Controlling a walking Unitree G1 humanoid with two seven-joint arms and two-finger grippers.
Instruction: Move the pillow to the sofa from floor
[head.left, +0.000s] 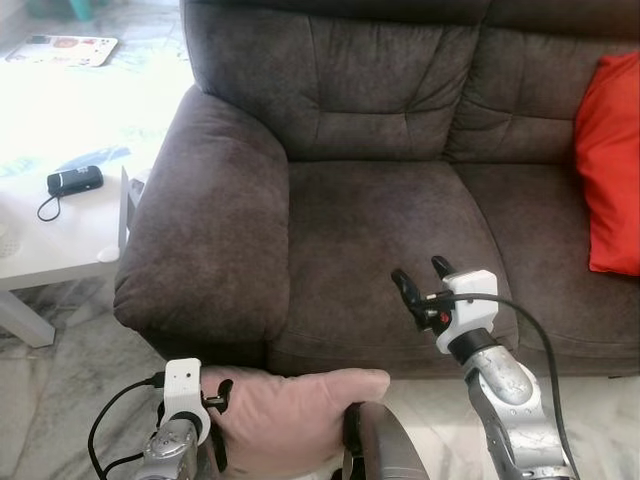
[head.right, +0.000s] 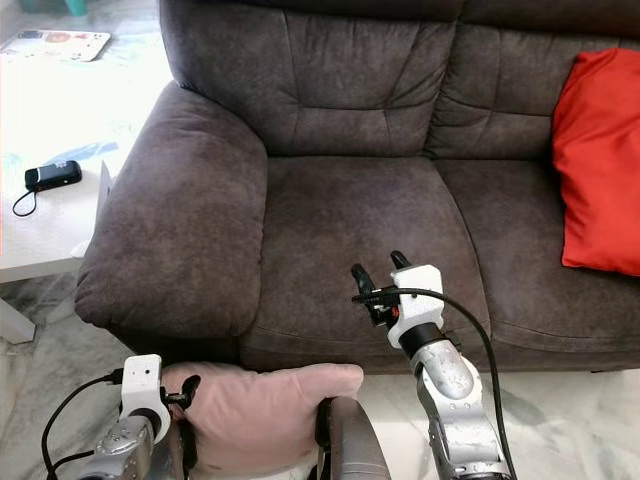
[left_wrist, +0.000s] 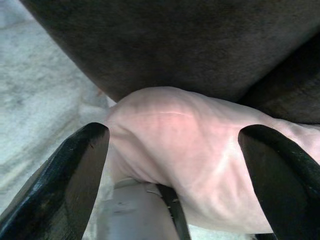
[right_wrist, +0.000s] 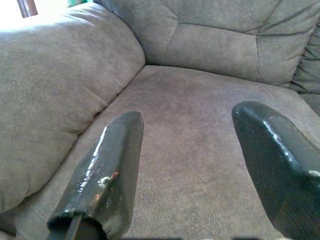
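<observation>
In the left eye view, the pink pillow (head.left: 290, 415) sits low in front of the dark brown sofa (head.left: 380, 220), below the front edge of its seat. The left gripper (head.left: 215, 400) is open just above the pillow's left end. The right gripper (head.left: 420, 280) hovers over the front of the seat cushion, its fingers parted and empty, well apart from the pillow. A red cushion (head.left: 612, 165) leans at the sofa's right end. A white surface (head.left: 60, 230) to the left carries a small black device (head.left: 75, 180).

In the left wrist view, the left gripper's two fingers (left_wrist: 70, 185) straddle the pillow (left_wrist: 185, 150), wide open with no fabric gripped between them, under the sofa's dark front.

In the right wrist view, the right gripper's fingers (right_wrist: 107, 175) stand apart over the seat cushion (right_wrist: 200, 130).
</observation>
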